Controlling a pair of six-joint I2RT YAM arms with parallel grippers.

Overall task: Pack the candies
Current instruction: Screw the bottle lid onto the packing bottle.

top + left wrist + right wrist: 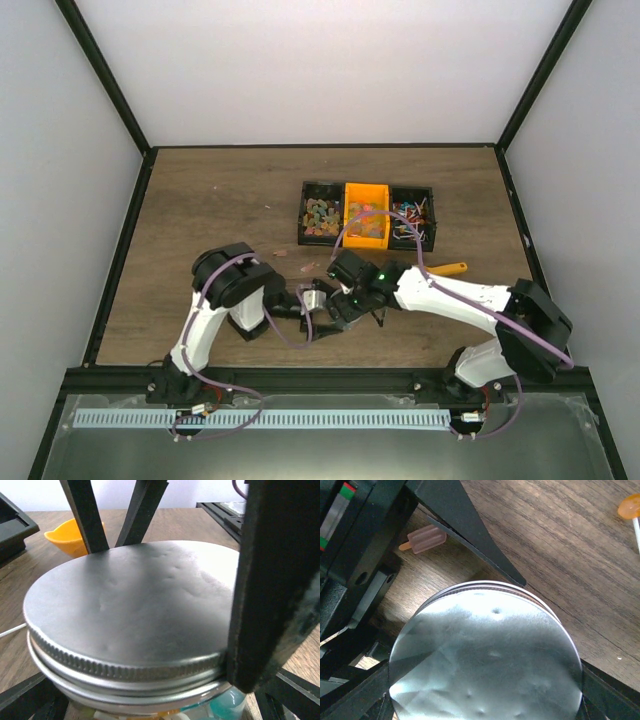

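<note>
The candies lie in three bins: brownish-green gummies (pixel 320 213), red-yellow bits (pixel 366 222) and thin wrapped pieces (pixel 411 218). A glass jar with a silver metal lid (pixel 318 298) stands between my grippers. My left gripper (pixel 303 304) is open at the jar. Teal and orange candies (pixel 227 706) show through the glass. My right gripper (pixel 341 303) reaches down over the lid (pixel 485 660), with a finger (pixel 607 692) at each side of its rim.
An orange scoop (pixel 447 268) lies right of the jar, but behind it to the left in the left wrist view (pixel 70 535). A pink popsicle-shaped sweet (pixel 422 540) and an orange lollipop (pixel 630 506) lie loose on the wood. Small bits (pixel 281 254) lie near the bins.
</note>
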